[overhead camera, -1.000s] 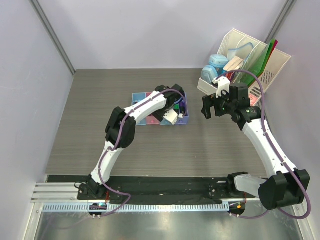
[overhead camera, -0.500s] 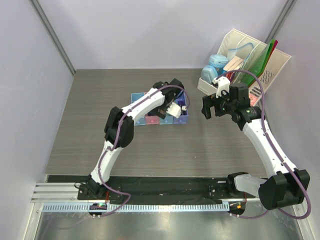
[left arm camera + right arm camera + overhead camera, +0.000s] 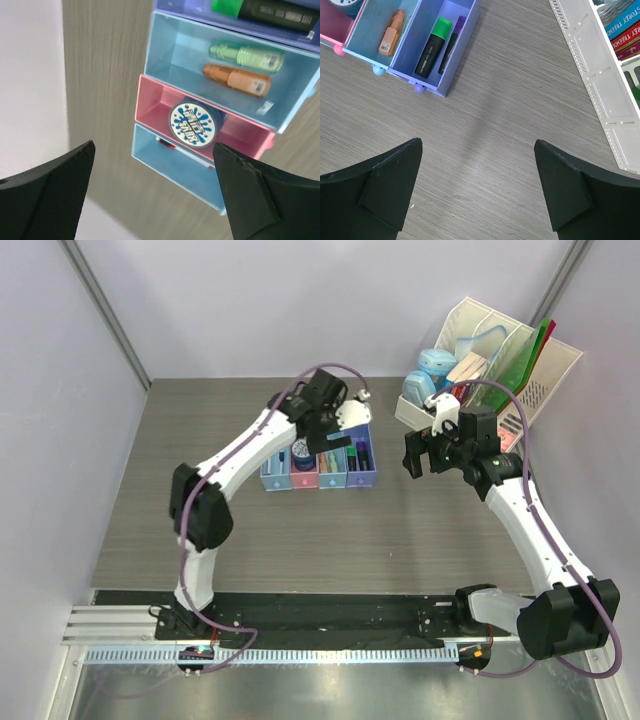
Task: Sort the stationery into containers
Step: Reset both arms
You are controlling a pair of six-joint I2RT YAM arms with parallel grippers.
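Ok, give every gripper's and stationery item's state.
Left gripper: open, empty.
Right gripper: open, empty.
Round blue roll: flat in pink plastic tray.
Pale green highlighter: lying in light blue tray.
Orange highlighter: beside it.
Green-capped black highlighter: lying in purple tray.
Thin white marker: in end tray.

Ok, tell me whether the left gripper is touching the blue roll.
Apart. The left wrist view shows the left gripper open, both fingers wide of the blue roll lying in the pink tray.
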